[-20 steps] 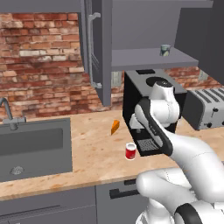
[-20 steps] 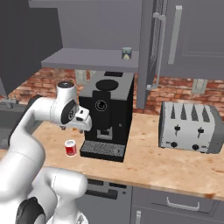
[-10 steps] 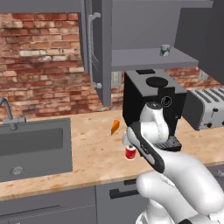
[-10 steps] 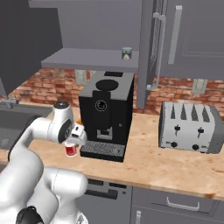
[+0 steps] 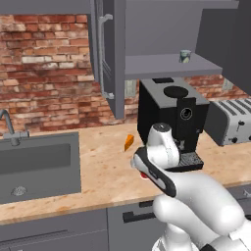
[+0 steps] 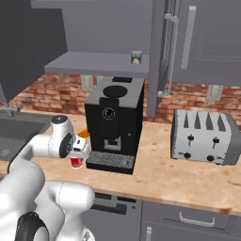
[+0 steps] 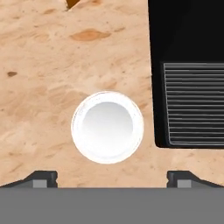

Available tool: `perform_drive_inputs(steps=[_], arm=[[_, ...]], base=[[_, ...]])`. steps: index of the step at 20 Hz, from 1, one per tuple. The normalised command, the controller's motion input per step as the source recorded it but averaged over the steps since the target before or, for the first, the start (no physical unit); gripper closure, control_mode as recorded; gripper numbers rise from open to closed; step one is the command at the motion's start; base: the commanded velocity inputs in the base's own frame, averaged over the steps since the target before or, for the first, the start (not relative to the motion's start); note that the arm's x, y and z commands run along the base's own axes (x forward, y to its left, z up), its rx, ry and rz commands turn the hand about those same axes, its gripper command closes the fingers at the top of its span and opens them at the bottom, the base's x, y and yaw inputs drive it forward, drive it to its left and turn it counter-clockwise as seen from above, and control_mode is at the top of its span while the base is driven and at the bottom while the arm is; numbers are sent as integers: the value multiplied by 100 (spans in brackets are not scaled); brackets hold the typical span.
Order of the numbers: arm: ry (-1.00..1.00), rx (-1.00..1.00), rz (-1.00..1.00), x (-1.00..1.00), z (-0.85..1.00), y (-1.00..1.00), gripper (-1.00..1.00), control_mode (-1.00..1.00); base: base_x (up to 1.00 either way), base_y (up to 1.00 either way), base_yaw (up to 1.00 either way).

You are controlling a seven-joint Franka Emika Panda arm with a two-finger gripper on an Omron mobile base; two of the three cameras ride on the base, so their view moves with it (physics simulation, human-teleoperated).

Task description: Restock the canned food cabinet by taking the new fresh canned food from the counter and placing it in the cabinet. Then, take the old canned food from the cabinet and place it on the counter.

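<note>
I see my gripper (image 7: 112, 177) directly above the red can (image 7: 107, 127), fingers spread wide and gripping nothing. The can stands upright on the counter (image 7: 39, 78), just beside the coffee machine's (image 6: 115, 120) drip tray. The grey-blue can (image 6: 136, 57) sits on the cabinet shelf (image 6: 99, 63) above that machine.

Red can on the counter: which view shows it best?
The hand view: the red can shows whole from straight above, its white top clear beside the coffee machine. The left base view shows only a red sliver beneath the arm; the right one shows much of the can's body below the gripper.
</note>
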Motion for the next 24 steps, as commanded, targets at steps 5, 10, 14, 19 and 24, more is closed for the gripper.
perform_drive_inputs(steps=[5, 10, 14, 19, 24], arm=[[0, -2, 0, 13, -16, 8, -100, -100], [0, 0, 0, 22, -23, 0, -100, -100], [0, 0, 0, 23, -33, 0, -100, -100], [1, 0, 0, 23, -30, 0, -100, -100], [0, 0, 0, 2, -23, 0, 100, -100]], base=[[0, 0, 0], [0, 0, 0], [0, 0, 0], [0, 0, 0], [0, 0, 0]])
